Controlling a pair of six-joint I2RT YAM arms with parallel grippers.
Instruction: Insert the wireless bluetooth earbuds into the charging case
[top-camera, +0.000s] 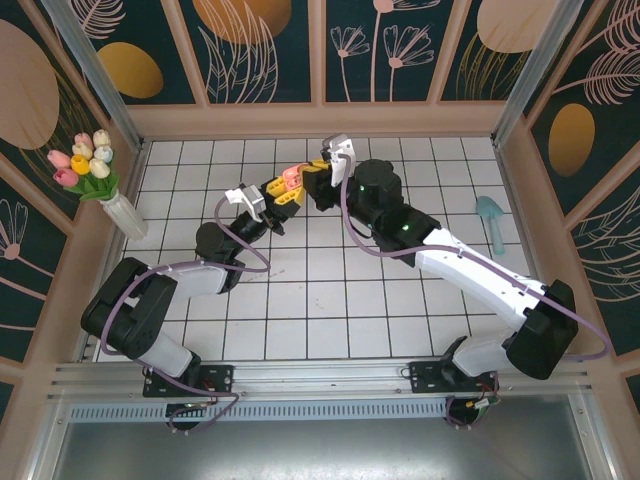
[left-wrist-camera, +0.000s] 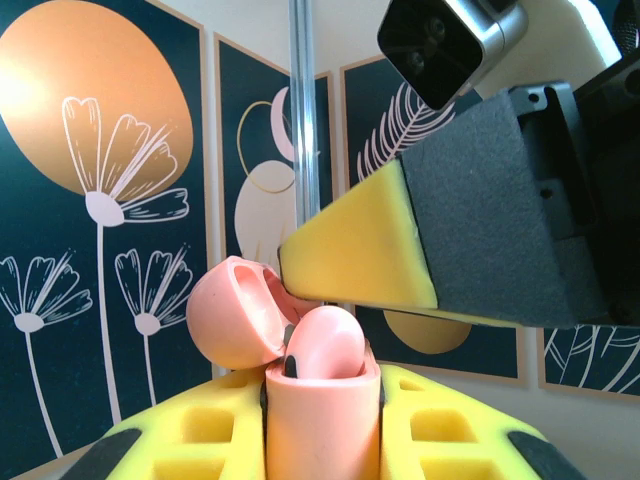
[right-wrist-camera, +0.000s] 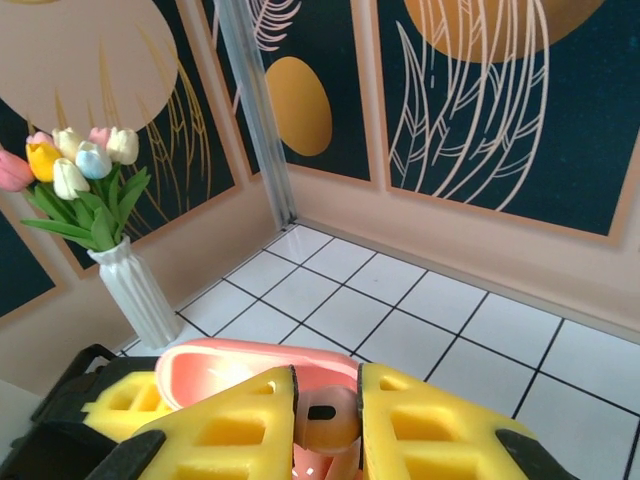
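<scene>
One pink earbud (left-wrist-camera: 325, 343), one case (left-wrist-camera: 320, 425)

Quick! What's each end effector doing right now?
Left end effector: closed, holding the pink charging case.
Right end effector: closed on a pink earbud, it seems.

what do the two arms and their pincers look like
The left arm and right arm both have white links between bulky black joints, with a lavender cable looping along each. Each wrist carries a pale camera block. The left pincer and right pincer have black mounts and yellow, waffle-recessed fingers.
</scene>
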